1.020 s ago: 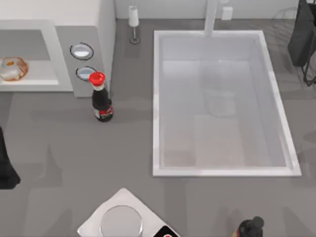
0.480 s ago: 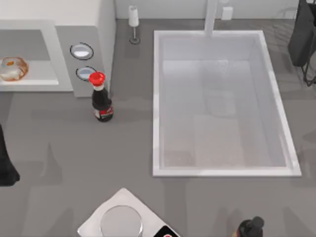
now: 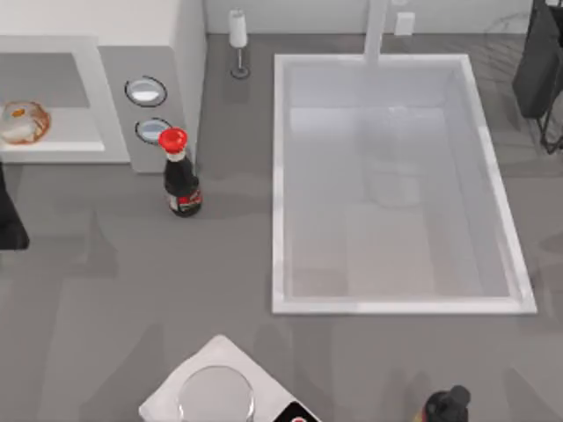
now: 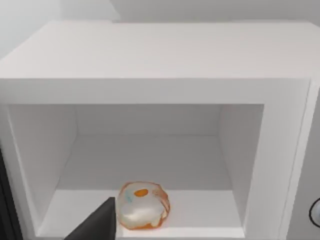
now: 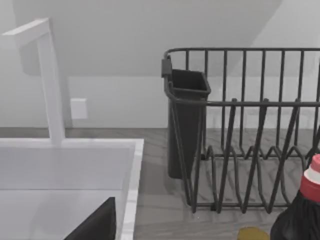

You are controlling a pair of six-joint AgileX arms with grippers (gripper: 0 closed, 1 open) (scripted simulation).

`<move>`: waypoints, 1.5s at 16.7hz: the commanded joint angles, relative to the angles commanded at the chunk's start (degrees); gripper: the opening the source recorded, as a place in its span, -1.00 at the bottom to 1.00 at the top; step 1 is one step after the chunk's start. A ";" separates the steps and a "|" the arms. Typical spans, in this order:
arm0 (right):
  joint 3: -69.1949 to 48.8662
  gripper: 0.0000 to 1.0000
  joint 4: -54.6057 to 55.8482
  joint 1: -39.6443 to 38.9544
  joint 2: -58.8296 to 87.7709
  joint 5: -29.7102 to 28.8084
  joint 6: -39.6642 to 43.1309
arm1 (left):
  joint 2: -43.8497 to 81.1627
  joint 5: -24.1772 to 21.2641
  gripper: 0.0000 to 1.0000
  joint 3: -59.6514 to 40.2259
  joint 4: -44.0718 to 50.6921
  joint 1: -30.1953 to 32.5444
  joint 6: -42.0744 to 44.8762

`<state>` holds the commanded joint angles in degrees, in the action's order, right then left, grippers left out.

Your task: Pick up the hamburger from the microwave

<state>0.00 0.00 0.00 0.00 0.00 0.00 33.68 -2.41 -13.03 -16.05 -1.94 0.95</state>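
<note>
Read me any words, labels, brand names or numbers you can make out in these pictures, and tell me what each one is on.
No text can be read anywhere.
Red-capped bottle: its red and white label is too blurred to read.
Microwave: no marks readable around its two dials.

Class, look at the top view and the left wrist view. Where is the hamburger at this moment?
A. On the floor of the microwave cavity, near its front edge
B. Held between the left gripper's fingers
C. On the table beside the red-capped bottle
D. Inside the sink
A: the hamburger sits on the floor of the microwave cavity near the front lip, with nothing gripping it.
</note>
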 joint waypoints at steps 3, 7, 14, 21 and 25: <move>0.00 1.00 0.00 0.00 0.00 0.00 0.00 | 16.58 -1.18 1.00 -6.40 -7.89 -0.95 0.47; 0.00 1.00 0.00 0.00 0.00 0.00 0.00 | 40.40 -2.88 1.00 -15.56 -19.17 -2.31 1.14; 0.00 1.00 0.00 0.00 0.00 0.00 0.00 | 79.79 -5.66 1.00 -30.62 -37.72 -4.55 2.24; 0.00 1.00 0.00 0.00 0.00 0.00 0.00 | 104.78 -7.41 1.00 -40.09 -49.39 -5.95 2.93; 0.00 1.00 0.00 0.00 0.00 0.00 0.00 | 107.76 -7.62 1.00 -41.22 -50.77 -6.12 3.01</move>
<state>0.00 0.00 0.00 0.00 0.00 0.00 141.44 -10.03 -54.25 -66.83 -8.06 3.96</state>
